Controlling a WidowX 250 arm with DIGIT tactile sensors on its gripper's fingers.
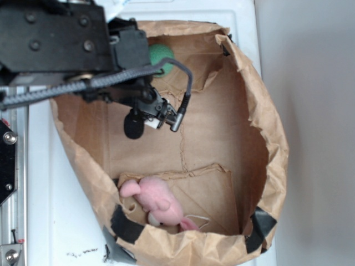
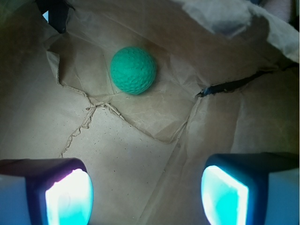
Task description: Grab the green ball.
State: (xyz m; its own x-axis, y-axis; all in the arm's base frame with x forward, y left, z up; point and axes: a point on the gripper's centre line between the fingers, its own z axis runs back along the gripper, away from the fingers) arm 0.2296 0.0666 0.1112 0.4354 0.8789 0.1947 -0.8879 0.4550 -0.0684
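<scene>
The green ball (image 1: 162,54) lies on the floor of a brown paper bag (image 1: 273,138), in its far corner, partly hidden behind the black arm and a cable. In the wrist view the ball (image 2: 133,70) is a dimpled mint-green sphere resting on creased paper, ahead of the jaws and a little left of centre. My gripper (image 1: 155,119) hangs inside the bag, short of the ball and not touching it. The gripper (image 2: 146,190) is open, with bare paper between its two fingers (image 2: 68,197).
A pink plush toy (image 1: 158,202) lies in the bag's near corner. The bag's torn, crumpled walls ring the gripper, patched with black tape (image 1: 125,224). The bag sits on a white surface (image 1: 61,221). A metal rail (image 1: 11,183) runs along the left.
</scene>
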